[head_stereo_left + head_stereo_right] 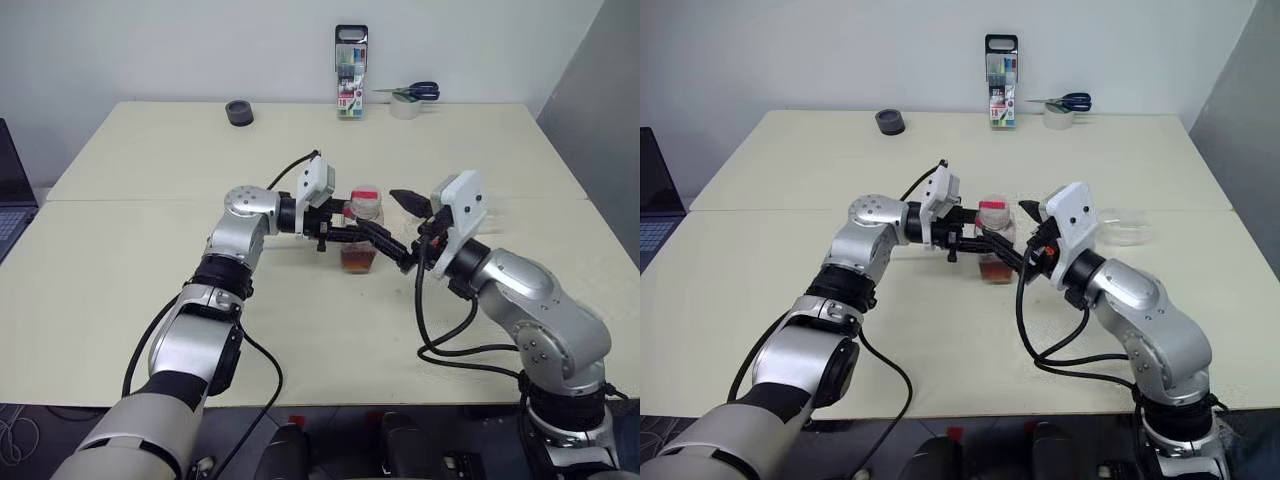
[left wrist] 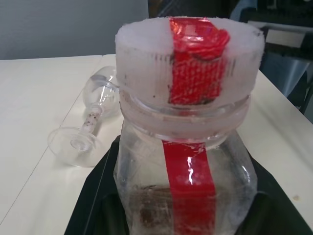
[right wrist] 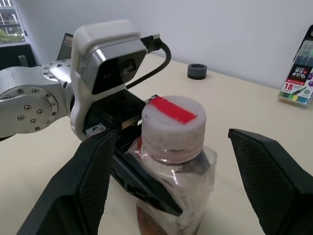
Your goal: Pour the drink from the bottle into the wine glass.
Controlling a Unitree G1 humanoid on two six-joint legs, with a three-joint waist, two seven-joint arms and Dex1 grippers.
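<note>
Pinched between the black fingers of the left gripper [image 1: 372, 237], the bottle [image 1: 362, 228] hangs upright above the cream table [image 1: 150, 150], its white cap crossed by a red strip. Reddish-brown drink [image 1: 357, 260] fills only the bottle's lowest part. Close beside the bottle, on the side away from the left arm, the right gripper [image 3: 181, 171] stands with its jaws spread wide, one finger on each side of the cap and touching neither. Beyond the bottle, the wine glass [image 2: 88, 125] lies on its side on the table, foot toward the bottle. Well behind the bottle, at the table's far edge, stand a marker pack [image 1: 351, 73], scissors [image 1: 410, 92] and a dark round object [image 1: 239, 112].
</note>
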